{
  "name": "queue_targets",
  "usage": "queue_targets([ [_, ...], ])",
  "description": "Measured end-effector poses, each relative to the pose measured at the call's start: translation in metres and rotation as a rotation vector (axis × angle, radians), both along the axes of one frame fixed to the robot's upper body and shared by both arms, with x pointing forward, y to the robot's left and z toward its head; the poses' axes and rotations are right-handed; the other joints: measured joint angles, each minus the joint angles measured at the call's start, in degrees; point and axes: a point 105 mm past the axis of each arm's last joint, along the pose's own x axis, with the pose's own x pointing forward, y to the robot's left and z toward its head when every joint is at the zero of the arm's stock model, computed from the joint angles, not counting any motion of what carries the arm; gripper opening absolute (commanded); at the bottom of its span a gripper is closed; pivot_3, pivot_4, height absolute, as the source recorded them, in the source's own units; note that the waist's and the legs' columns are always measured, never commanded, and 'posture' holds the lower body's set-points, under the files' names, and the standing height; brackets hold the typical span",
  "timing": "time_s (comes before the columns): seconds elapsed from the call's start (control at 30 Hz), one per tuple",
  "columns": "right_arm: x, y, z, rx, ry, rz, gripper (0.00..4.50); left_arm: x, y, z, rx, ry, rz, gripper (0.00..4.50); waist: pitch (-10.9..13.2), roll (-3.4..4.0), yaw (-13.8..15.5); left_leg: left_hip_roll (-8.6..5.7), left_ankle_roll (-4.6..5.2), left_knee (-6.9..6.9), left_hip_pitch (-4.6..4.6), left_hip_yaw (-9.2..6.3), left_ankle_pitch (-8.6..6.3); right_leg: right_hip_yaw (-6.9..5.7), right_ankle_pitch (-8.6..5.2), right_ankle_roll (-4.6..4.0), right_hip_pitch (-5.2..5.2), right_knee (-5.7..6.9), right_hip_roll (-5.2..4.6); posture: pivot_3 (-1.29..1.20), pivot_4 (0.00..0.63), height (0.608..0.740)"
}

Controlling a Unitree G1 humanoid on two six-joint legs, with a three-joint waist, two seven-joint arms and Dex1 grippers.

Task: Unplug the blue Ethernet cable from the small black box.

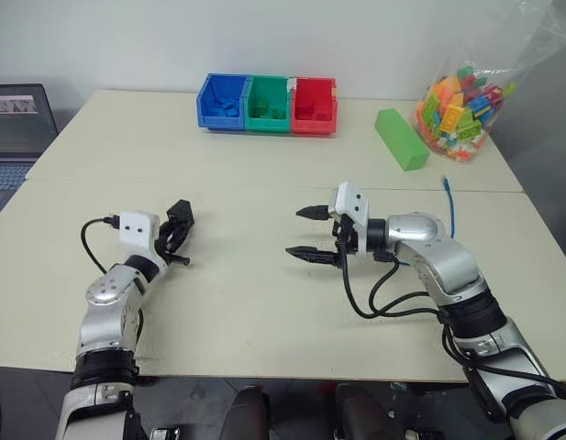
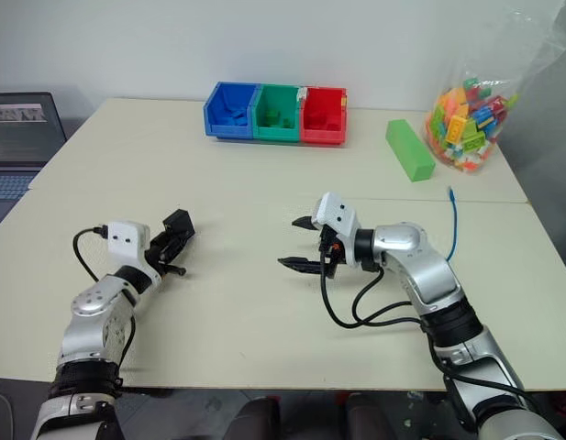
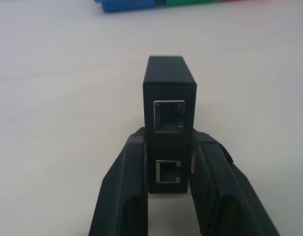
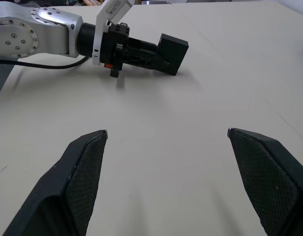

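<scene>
My left gripper (image 1: 175, 240) is shut on the small black box (image 1: 180, 216), holding it near the table's left side with the fingers clamped on its two flanks. In the left wrist view the box (image 3: 169, 93) shows two sockets, both with nothing plugged in. The blue Ethernet cable (image 1: 450, 209) lies on the table at the right, behind my right forearm and far from the box, with one plug end towards the back. My right gripper (image 1: 294, 233) stands open near the table's middle, pointing left at the box (image 4: 173, 49), with nothing between its fingers.
Blue (image 1: 224, 102), green (image 1: 269, 104) and red (image 1: 314, 105) bins stand in a row at the back. To their right lie a green block (image 1: 401, 138) and a clear bag of coloured bricks (image 1: 459, 110). A laptop (image 1: 16, 133) sits off the table's left edge.
</scene>
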Motion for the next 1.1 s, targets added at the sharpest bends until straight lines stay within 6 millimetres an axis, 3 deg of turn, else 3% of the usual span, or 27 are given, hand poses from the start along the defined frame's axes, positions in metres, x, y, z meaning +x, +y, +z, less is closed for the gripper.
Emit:
queue_targets([
  [0.37, 0.001, -0.001, -0.001, -0.012, -0.008, -0.012, 4.17, -0.011, 0.005, -0.008, -0.011, 0.018, 0.017, 4.05, 0.0, 0.00, -0.1, 0.01, 0.00, 0.01, 0.06, 0.00, 0.00, 0.01, 0.00, 0.00, 0.00, 0.12, 0.00, 0.00, 0.150, 0.740],
  [0.63, -0.001, -0.009, -0.003, -0.042, 0.006, -0.015, 4.17, -0.045, 0.006, 0.007, 0.083, 0.042, 0.014, 4.05, 0.0, -0.01, -0.1, 0.07, 0.00, 0.00, 0.08, -0.10, 0.00, 0.07, 0.00, 0.00, 0.02, 0.16, -0.04, 0.00, 0.150, 0.740],
  [0.73, -0.006, -0.024, -0.009, -0.065, 0.035, -0.017, 4.17, -0.068, 0.008, 0.022, 0.129, 0.124, -0.088, 4.05, 0.0, -0.04, -0.2, 0.08, 0.00, -0.01, 0.09, -0.08, 0.00, 0.06, -0.01, -0.01, 0.01, 0.16, -0.03, 0.00, 0.150, 0.740],
  [0.8, -0.005, -0.044, -0.005, -0.071, 0.052, -0.032, 4.17, -0.086, 0.010, 0.048, 0.178, 0.155, -0.182, 4.05, 0.0, 0.00, -0.1, 0.04, 0.00, -0.02, 0.12, -0.07, 0.00, 0.04, -0.02, -0.01, 0.04, 0.14, -0.03, 0.00, 0.150, 0.740],
  [0.9, -0.007, -0.058, 0.006, -0.050, 0.051, -0.019, 4.17, -0.095, 0.013, 0.071, 0.246, 0.165, -0.237, 4.05, 0.0, 0.05, -0.1, 0.01, 0.01, -0.09, 0.39, 0.03, 0.00, 0.06, -0.03, 0.01, 0.22, 0.14, 0.00, 0.00, 0.150, 0.740],
  [1.1, -0.011, -0.077, 0.020, -0.075, 0.074, 0.030, 4.17, -0.102, 0.021, 0.083, 0.224, 0.192, -0.287, 4.05, 0.1, 0.08, -0.2, 0.08, 0.02, -0.15, 0.56, 0.17, -0.01, 0.16, -0.06, 0.03, 0.28, 0.12, 0.08, 0.00, 0.150, 0.740],
])
